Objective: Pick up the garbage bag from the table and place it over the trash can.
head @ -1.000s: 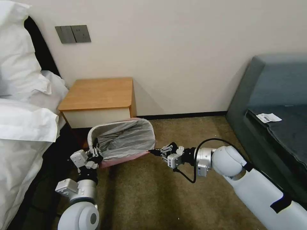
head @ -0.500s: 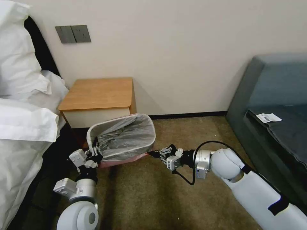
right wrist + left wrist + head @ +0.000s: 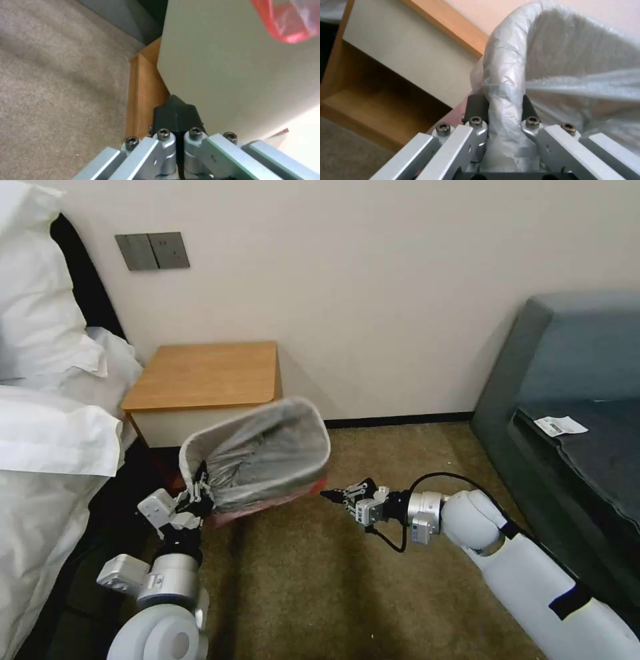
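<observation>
Already lined: garbage bag (image 3: 263, 460) over trash can (image 3: 230, 65) rim, left gripper (image 3: 501, 110) clamped on bagged rim, can tilted; right gripper (image 3: 333, 494) closed, empty, apart; can unsettled.

I am in a bedroom, most likely a hotel room. On my left is a bed (image 3: 47, 447) made up with white bedding and plump pillows (image 3: 33, 300) against a dark headboard. Beside it stands the table (image 3: 207, 377), a small wooden nightstand with a cream drawer front, pushed against a plain cream wall. A grey switch-and-socket panel (image 3: 152, 251) sits on that wall above the nightstand. Brownish carpet (image 3: 320, 580) covers the floor, and a grey-blue upholstered sofa (image 3: 573, 380) stands on my right.
</observation>
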Robot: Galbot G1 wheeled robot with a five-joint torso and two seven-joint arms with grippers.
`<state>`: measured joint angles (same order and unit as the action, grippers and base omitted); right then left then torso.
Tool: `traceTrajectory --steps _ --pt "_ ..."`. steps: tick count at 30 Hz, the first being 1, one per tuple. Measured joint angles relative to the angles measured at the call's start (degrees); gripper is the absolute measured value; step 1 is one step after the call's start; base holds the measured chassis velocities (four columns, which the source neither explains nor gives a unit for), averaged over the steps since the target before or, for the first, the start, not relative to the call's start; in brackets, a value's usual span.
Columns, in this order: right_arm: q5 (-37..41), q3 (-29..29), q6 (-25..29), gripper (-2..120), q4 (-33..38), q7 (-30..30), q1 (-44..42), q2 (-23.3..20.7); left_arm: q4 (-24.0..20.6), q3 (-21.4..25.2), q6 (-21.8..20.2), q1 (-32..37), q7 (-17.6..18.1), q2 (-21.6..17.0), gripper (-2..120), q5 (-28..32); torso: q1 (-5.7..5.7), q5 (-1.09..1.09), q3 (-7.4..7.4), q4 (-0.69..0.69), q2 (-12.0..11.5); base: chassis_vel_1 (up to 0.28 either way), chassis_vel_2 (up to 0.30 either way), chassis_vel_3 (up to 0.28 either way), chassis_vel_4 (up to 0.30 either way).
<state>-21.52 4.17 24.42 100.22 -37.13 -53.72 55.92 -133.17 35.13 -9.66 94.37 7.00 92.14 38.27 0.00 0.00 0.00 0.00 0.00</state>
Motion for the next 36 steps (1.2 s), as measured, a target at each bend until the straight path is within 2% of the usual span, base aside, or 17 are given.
traceTrajectory --steps 5,9,11,12,16,18,19,21,23,24,26,27,29,32,36 --pt "-0.1 0.1 0.3 0 -0.3 0.3 -0.2 0.1 -1.0 0.2 -1.0 0.0 0.6 0.0 7 1.9 0.0 0.0 0.0 0.0 0.0 0.0 0.0 0.0 0.0" --pt "1.3 1.2 1.1 1 2.8 1.3 -2.9 -0.6 1.6 1.9 -0.6 -1.0 0.3 -0.4 7 -1.3 0.0 0.0 0.0 0.01 0.0 0.0 0.0 0.0 0.0" --pt "5.3 2.7 1.1 9 6.2 1.8 -6.3 -1.2 4.2 2.6 0.6 -1.6 -0.5 -1.0 7 -4.8 0.0 -0.01 0.0 0.0 0.0 0.0 0.0 0.0 0.0" --pt "5.3 2.7 1.1 9 6.2 1.8 -6.3 -1.2 4.2 2.6 0.6 -1.6 -0.5 -1.0 7 -4.8 0.0 -0.01 0.0 0.0 0.0 0.0 0.0 0.0 0.0" --pt "15.6 6.5 -2.5 27 13.5 3.3 -13.7 -1.5 7.7 3.0 2.3 -2.2 -1.6 -2.7 7 -11.2 0.0 0.0 0.0 -0.01 0.0 0.0 0.0 0.0 0.0" --pt "16.4 7.0 -2.8 30 14.0 3.4 -14.2 -1.5 8.1 3.0 2.5 -2.2 -1.7 -2.9 7 -11.9 0.0 -0.01 0.0 -0.01 0.0 0.0 0.0 0.0 0.0" --pt "19.7 8.5 -4.1 35 16.3 4.1 -16.2 -1.5 9.2 3.0 3.2 -2.2 -2.0 -3.5 7 -14.7 0.0 0.0 0.0 -0.01 0.0 0.0 0.0 0.0 0.0" --pt "21.7 9.2 -5.0 31 17.4 5.1 -17.0 -1.5 9.8 3.0 3.7 -2.2 -2.2 -3.7 7 -16.4 0.0 -0.01 0.0 -0.01 0.0 0.0 0.0 0.0 0.0" --pt "25.8 9.2 -7.2 21 19.7 8.7 -17.6 -2.0 11.2 2.8 5.1 -2.2 -2.7 -4.1 7 -21.2 0.0 -0.01 0.0 0.0 0.0 0.0 0.0 0.0 0.0" --pt "25.8 9.2 -7.2 21 19.7 8.7 -17.6 -2.0 11.2 2.8 5.1 -2.2 -2.7 -4.1 7 -21.2 0.0 -0.01 0.0 0.0 0.0 0.0 0.0 0.0 0.0" --pt "27.7 7.5 -9.1 9 20.8 12.9 -16.6 -2.6 11.9 2.2 6.1 -2.2 -3.0 -4.6 7 -24.6 0.0 -0.01 0.0 0.0 0.0 0.0 0.0 0.0 0.0" --pt "27.7 7.5 -9.1 9 20.8 12.9 -16.6 -2.6 11.9 2.2 6.1 -2.2 -3.0 -4.6 7 -24.6 0.0 -0.01 0.0 0.0 0.0 0.0 0.0 0.0 0.0" --pt "28.3 3.9 -11.8 1 21.4 17.3 -14.7 -2.9 12.3 1.5 6.9 -2.0 -3.2 -5.0 7 -26.9 0.0 0.0 0.0 0.0 0.0 0.0 0.0 0.0 0.0" --pt "28.6 0.7 -14.1 0 21.6 20.6 -13.1 -3.1 12.7 1.2 7.7 -1.9 -3.3 -5.2 7 -28.8 0.0 -0.01 0.0 0.01 0.0 0.0 0.0 0.0 0.0" --pt "29.1 -6.7 -18.7 0 20.7 24.9 -8.7 -3.1 13.0 0.6 8.5 -1.7 -3.4 -5.1 7 -30.8 0.0 0.0 0.0 0.01 0.0 0.0 0.0 0.0 0.0"
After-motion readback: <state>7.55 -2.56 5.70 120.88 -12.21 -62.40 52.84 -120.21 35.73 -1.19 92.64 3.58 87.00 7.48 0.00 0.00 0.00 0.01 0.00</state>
